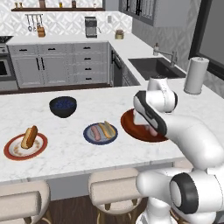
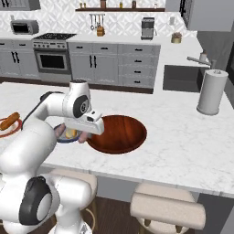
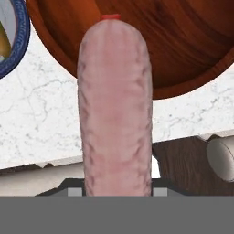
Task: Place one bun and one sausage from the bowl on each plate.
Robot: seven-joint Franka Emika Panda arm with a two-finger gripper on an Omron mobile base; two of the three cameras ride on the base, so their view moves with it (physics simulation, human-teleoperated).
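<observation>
My gripper [image 3: 116, 192] is shut on a pale pink sausage [image 3: 114, 105] that stands lengthwise up the middle of the hand view. It hangs above the counter, just off the rim of the reddish-brown bowl [image 3: 183, 45], whose inside looks bare [image 2: 119, 132]. In the right base view the hand [image 2: 82, 122] covers most of the slate-blue plate [image 2: 68, 139], and the sausage's pink end pokes out on the right. The slate-blue plate [image 1: 100, 133] carries a sausage [image 1: 96, 133] and a bun [image 1: 107, 129]. On the white plate with the orange-red rim [image 1: 13, 151] lies a bun [image 1: 29, 136].
A dark blue-black bowl [image 1: 63, 106] stands behind the plates. A paper towel roll [image 2: 212, 91] stands at the right by the sink [image 1: 153, 68]. Padded stools [image 2: 167, 210] sit under the counter's front edge.
</observation>
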